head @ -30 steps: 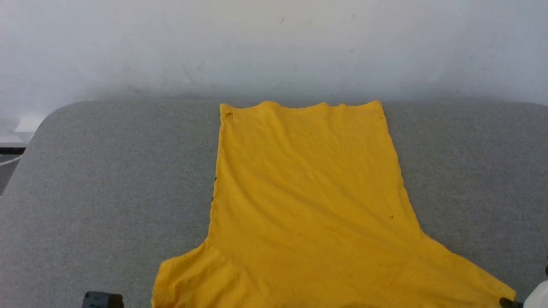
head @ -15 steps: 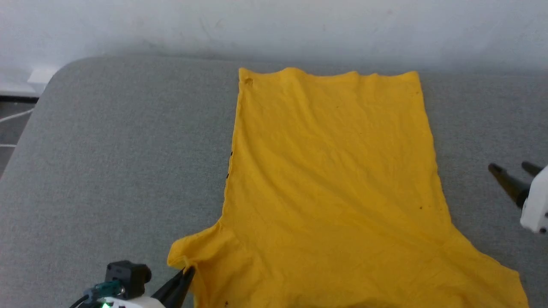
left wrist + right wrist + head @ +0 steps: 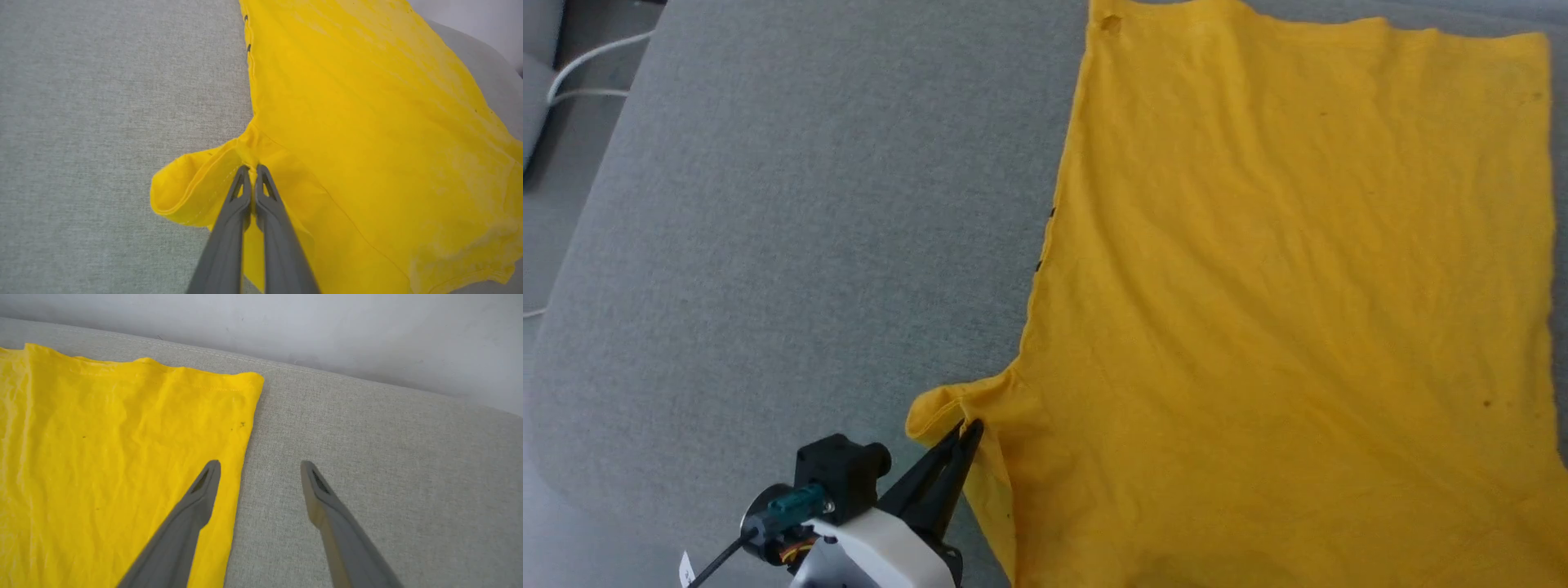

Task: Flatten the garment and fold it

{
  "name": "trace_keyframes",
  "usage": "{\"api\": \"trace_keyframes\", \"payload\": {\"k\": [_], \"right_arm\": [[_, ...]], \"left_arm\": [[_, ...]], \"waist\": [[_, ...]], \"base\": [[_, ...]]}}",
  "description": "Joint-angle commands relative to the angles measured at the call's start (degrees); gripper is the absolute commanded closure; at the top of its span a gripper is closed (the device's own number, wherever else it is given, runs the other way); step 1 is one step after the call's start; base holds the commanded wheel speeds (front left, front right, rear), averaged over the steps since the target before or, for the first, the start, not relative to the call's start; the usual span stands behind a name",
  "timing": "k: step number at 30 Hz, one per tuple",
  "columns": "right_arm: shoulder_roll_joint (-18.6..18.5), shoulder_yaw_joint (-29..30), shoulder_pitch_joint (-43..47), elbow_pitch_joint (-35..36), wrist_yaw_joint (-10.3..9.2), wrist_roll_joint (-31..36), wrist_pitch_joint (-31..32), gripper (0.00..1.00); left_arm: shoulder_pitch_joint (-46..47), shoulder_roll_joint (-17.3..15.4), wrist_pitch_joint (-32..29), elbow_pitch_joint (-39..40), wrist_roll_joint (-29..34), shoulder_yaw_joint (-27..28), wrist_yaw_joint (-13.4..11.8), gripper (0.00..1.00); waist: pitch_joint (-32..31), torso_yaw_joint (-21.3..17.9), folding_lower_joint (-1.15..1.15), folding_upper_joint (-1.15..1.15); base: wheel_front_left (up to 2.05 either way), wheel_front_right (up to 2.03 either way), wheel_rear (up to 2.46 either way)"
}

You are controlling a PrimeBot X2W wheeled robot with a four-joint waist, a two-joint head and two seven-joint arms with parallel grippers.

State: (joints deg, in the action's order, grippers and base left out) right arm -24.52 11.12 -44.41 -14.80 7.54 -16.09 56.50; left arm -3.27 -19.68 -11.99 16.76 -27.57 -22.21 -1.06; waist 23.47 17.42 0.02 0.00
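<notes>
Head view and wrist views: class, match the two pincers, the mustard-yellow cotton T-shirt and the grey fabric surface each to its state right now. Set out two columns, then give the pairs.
Column one:
1 left pincer
2 right pincer
3 mustard-yellow cotton T-shirt
4 grey fabric surface

Column two:
A spread out, plain side up
B open, holding nothing
C lies under the T-shirt
D shut on a sleeve

Pairs: 1-D; 2-B; 3-A; 4-C
</notes>
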Motion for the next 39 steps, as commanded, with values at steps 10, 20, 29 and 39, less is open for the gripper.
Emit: {"api": "trace_keyframes", "payload": {"k": [10, 20, 29, 39], "right_arm": [[-4.74, -1.84, -11.09, -10.58, -0.05, 6.71, -1.71, 0.00], [-6.36, -4.66, -11.16, -17.28, -0.05, 6.92, -3.03, 1.00], [-7.03, -4.62, -8.59, -19.57, -0.05, 5.17, -6.00, 1.00], [-6.47, -6.04, 0.79, -18.73, -0.05, 1.36, -9.33, 1.00]], "left_arm": [[2.02, 2.73, 2.33, -0.17, 0.71, -1.72, 0.08, 1.00], [3.83, 3.76, 3.51, -0.44, 1.05, -2.23, -0.10, 1.00], [3.82, 3.24, 3.70, -1.03, 1.10, -1.87, -0.60, 1.00], [1.80, 2.17, 3.35, -2.76, 0.31, -0.94, -1.57, 1.00]], "waist": [[11.20, 10.17, -0.02, 0.00], [11.63, 9.86, -0.02, 0.00], [9.10, 8.04, -0.02, 0.00], [0.24, 2.16, -0.02, 0.00]], "base": [[0.00, 0.00, 0.00], [0.00, 0.00, 0.00], [0.00, 0.00, 0.00], [0.00, 0.00, 0.00]]}}
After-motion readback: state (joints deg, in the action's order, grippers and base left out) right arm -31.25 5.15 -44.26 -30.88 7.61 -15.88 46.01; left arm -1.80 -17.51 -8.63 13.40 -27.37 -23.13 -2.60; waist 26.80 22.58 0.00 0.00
